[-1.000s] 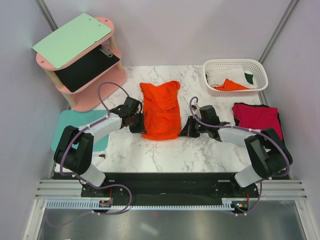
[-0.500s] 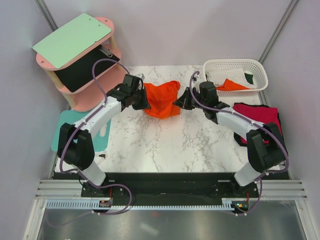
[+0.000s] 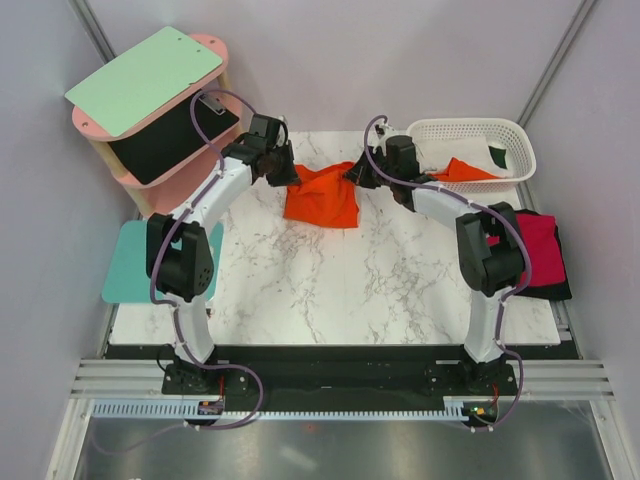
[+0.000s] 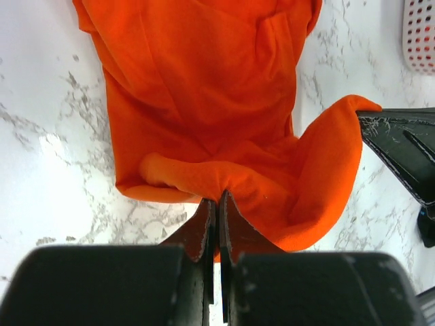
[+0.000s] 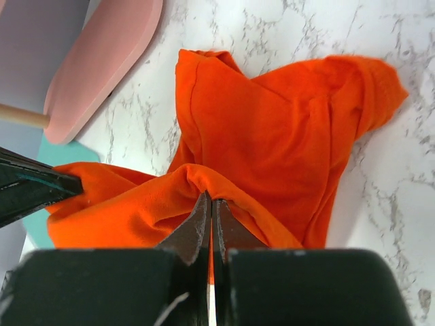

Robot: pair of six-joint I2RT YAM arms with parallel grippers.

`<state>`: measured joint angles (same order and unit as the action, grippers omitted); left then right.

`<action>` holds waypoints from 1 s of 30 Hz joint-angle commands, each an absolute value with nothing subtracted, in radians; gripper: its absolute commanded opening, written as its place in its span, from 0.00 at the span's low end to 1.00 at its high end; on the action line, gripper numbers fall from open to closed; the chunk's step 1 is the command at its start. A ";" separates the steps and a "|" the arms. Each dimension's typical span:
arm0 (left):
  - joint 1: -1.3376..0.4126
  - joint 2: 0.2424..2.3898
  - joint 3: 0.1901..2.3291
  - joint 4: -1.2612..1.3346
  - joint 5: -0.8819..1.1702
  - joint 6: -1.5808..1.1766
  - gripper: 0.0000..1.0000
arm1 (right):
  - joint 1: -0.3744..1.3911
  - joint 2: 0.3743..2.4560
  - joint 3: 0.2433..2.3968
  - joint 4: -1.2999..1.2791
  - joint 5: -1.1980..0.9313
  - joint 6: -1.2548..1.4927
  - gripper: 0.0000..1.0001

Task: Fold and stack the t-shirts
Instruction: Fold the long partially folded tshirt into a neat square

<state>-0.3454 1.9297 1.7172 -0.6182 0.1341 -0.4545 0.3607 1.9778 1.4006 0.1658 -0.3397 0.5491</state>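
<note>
A bright orange t-shirt [image 3: 322,195] lies at the far middle of the marble table [image 3: 330,290], its near hem lifted and doubled back over the rest. My left gripper [image 3: 285,176] is shut on the hem's left corner [image 4: 204,183]. On the other side my right gripper [image 3: 356,176] is shut on the right corner [image 5: 204,180]. Each wrist view shows the other gripper's black finger at the hem's other corner. A folded crimson red t-shirt [image 3: 535,245] on a black one [image 3: 545,290] lies at the right edge.
A white lattice basket [image 3: 470,150] at the back right holds white, orange and dark green cloth. A pink three-tier shelf [image 3: 160,110] with a green clipboard stands at the back left. A teal mat [image 3: 130,265] lies at the left edge.
Both grippers have carried the orange shirt's near hem from the table's middle towards the far edge, folding the shirt in half. The arms are now stretched far out.
</note>
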 commanded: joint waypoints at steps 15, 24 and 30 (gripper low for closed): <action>-0.242 2.293 2.245 -0.687 0.241 -0.411 0.02 | 0.288 2.224 1.719 0.279 -0.259 0.532 0.00; -0.227 2.399 2.384 -0.660 0.235 -0.425 0.93 | 0.284 2.496 2.068 0.296 -0.201 0.541 0.58; -0.241 2.264 2.191 -0.614 0.152 -0.396 1.00 | 0.284 2.337 1.847 0.403 -0.132 0.497 0.98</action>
